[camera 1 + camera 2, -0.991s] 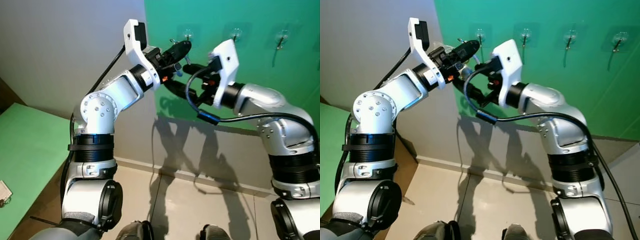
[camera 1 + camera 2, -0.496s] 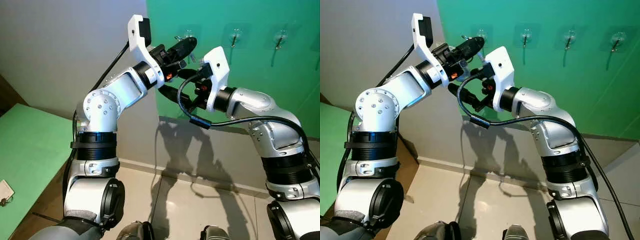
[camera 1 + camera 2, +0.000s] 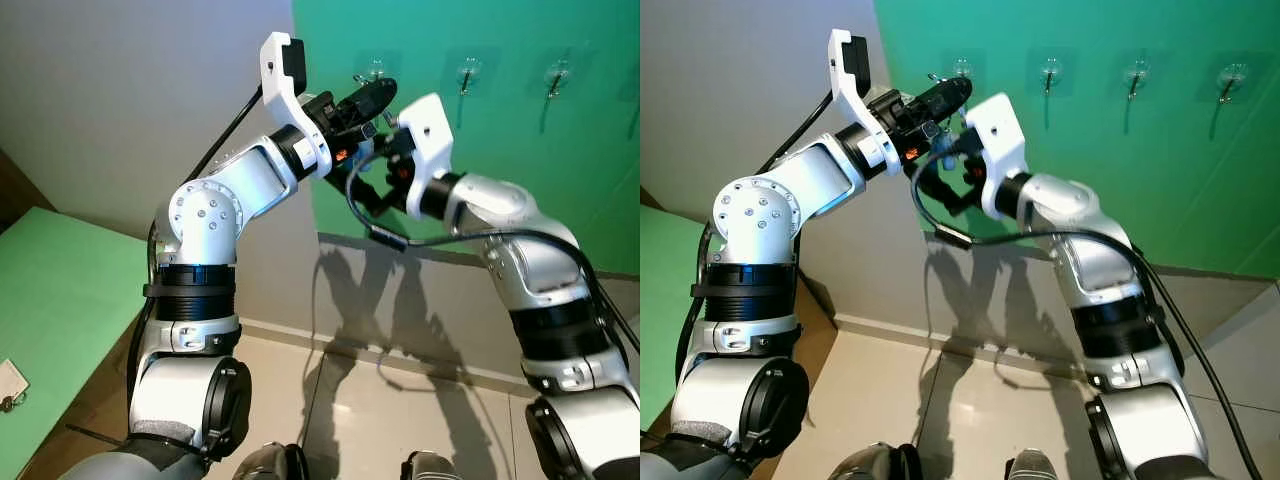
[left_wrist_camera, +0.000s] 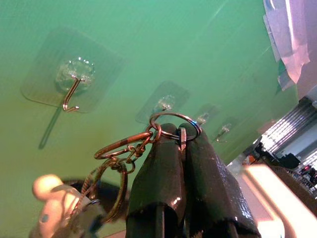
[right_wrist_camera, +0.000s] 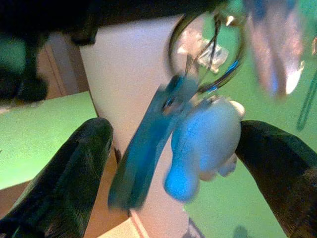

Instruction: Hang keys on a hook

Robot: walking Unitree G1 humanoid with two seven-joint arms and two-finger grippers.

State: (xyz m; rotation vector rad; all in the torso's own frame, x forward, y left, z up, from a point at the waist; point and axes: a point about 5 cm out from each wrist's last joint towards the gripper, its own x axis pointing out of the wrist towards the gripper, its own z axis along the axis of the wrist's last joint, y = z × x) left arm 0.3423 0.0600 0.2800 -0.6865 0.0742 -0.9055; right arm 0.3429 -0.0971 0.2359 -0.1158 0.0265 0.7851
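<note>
Left gripper (image 4: 179, 141) pinched shut on key ring (image 4: 174, 125) just beside hook (image 4: 72, 84), right gripper (image 5: 173, 163) spread wide around dangling keys (image 5: 148, 144), no readable writing, green wall (image 3: 520, 150) open rightward.

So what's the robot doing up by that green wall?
The left gripper is shut on a key ring, held up close to the leftmost hook on the green wall. The right gripper is open around the dangling keys and pale charm. The keys are not yet hung.
</note>
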